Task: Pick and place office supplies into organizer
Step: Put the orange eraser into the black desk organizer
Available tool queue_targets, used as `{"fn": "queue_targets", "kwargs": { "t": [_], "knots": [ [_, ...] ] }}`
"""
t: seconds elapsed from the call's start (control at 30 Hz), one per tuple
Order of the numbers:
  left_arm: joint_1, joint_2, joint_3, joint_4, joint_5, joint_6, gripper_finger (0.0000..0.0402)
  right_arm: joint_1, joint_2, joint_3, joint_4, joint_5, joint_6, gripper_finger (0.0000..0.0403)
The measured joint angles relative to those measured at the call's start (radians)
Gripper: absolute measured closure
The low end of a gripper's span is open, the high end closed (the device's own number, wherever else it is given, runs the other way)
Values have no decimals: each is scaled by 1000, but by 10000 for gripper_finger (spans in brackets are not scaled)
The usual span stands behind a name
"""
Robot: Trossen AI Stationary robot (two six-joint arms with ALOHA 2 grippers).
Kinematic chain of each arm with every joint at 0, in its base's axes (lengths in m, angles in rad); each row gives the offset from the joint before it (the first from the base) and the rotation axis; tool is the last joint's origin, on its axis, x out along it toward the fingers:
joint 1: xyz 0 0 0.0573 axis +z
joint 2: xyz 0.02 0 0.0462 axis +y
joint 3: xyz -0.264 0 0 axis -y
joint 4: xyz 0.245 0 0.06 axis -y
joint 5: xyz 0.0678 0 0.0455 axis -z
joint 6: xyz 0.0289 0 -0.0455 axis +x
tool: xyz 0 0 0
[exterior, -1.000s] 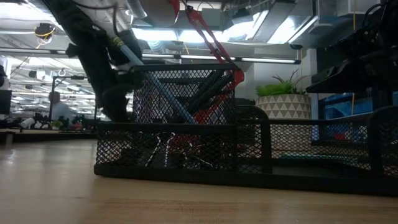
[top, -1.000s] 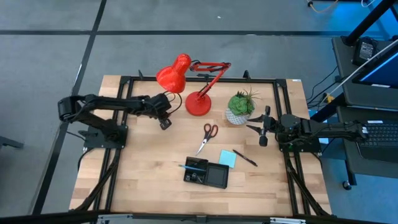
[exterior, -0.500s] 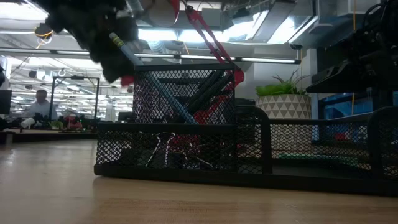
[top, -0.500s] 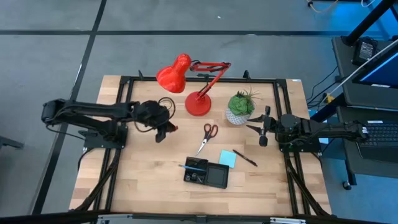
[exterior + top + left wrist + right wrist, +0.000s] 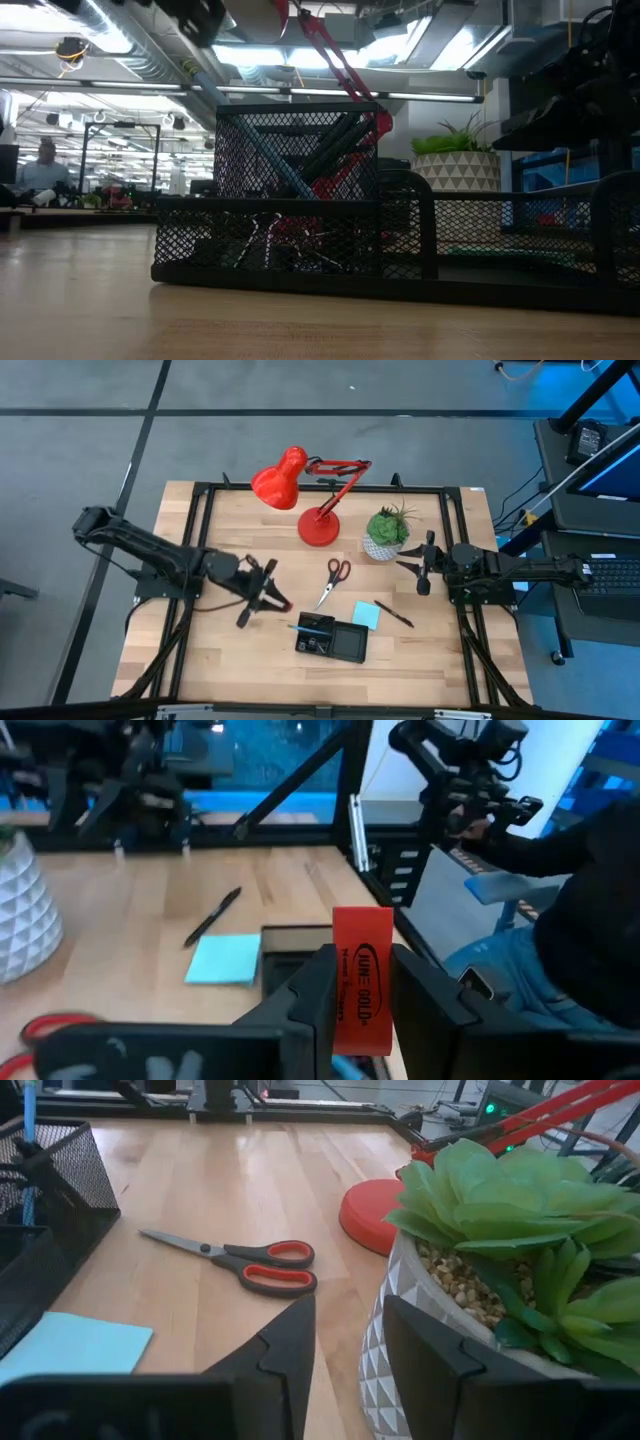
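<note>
A: High view: the left gripper (image 5: 262, 597) sits over the middle-left of the table (image 5: 200, 660), just left of the organizer (image 5: 332, 641). What does it carry?

B: The left wrist view shows its fingers (image 5: 310, 995) closed on a small red piece (image 5: 361, 978) with dark lettering, standing upright between them.

A: And the right arm?

B: The right gripper (image 5: 424, 565) waits at the right edge, beside the potted plant (image 5: 386, 532). In its wrist view the fingers (image 5: 290, 1340) stand a little apart with nothing between them.

A: Loose supplies?

B: The scissors (image 5: 333, 578) lie on the wood between the red lamp (image 5: 308, 495) and the organizer. The blue sticky-note pad (image 5: 365, 614) touches the organizer's right far corner, and a dark pen (image 5: 395, 614) lies just right of the pad.

A: Anything in the organizer?

B: The low view shows a blue pen (image 5: 240, 125) leaning in its mesh cup; other contents are too dim to name.
</note>
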Motion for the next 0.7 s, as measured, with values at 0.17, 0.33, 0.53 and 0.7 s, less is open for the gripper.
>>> {"fn": "queue_targets", "kwargs": {
  "t": [0.17,0.33,0.53,0.7],
  "knots": [
    [-121,68,0,73,-146,20,324,0,0,0,-1,-1,25,280],
    [-215,171,12,165,-254,19,324,0,0,0,-2,-1,25,280],
    [-300,332,136,169,-346,44,324,0,0,0,-2,-1,25,280],
    [-335,462,247,134,-442,71,324,0,0,0,-2,-2,61,280]
  ]
}}
